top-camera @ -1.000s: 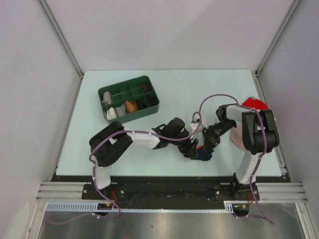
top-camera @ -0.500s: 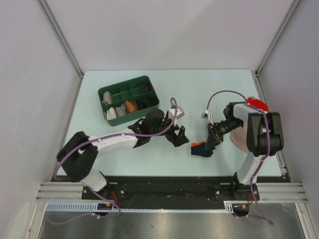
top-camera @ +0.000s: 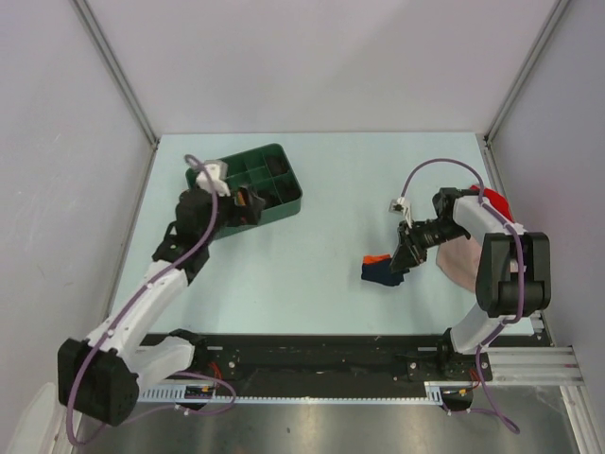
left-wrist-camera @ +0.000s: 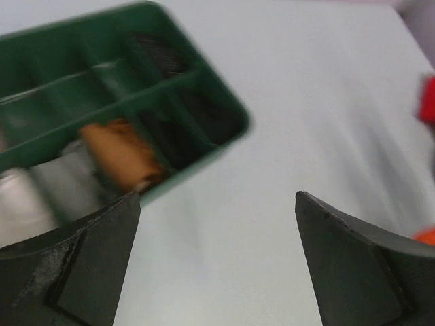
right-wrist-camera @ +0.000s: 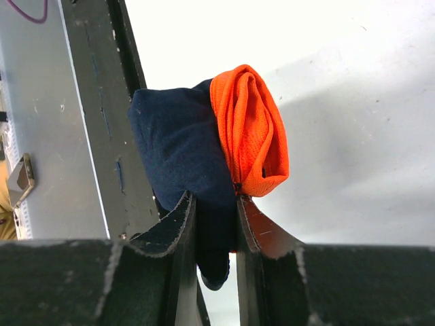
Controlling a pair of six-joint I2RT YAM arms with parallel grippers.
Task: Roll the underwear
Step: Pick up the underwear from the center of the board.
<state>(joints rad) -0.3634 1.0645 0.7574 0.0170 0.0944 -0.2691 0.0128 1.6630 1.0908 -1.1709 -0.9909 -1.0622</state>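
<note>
The underwear (top-camera: 380, 270) is a navy-blue bundle with an orange part, rolled up, at the table's right middle. My right gripper (top-camera: 402, 260) is shut on it. In the right wrist view the navy fabric (right-wrist-camera: 180, 153) and the orange fold (right-wrist-camera: 251, 129) sit pinched between the two fingers (right-wrist-camera: 175, 224). My left gripper (top-camera: 248, 201) is open and empty, far to the left, over the green tray (top-camera: 284, 163). In the left wrist view its fingers (left-wrist-camera: 88, 258) stand wide apart above the bare table, with the tray (left-wrist-camera: 224, 146) ahead.
The green divided tray holds several rolled cloths, one orange-brown (left-wrist-camera: 119, 153). A beige-pink cloth (top-camera: 458, 265) lies at the right, beside my right arm. A red cloth (top-camera: 492, 200) lies at the right edge. The table's near edge (right-wrist-camera: 95, 136) is close to the underwear.
My left arm has swung far left, from beside the underwear to the green tray. My right gripper stays shut on the underwear, which has been lifted a little.
</note>
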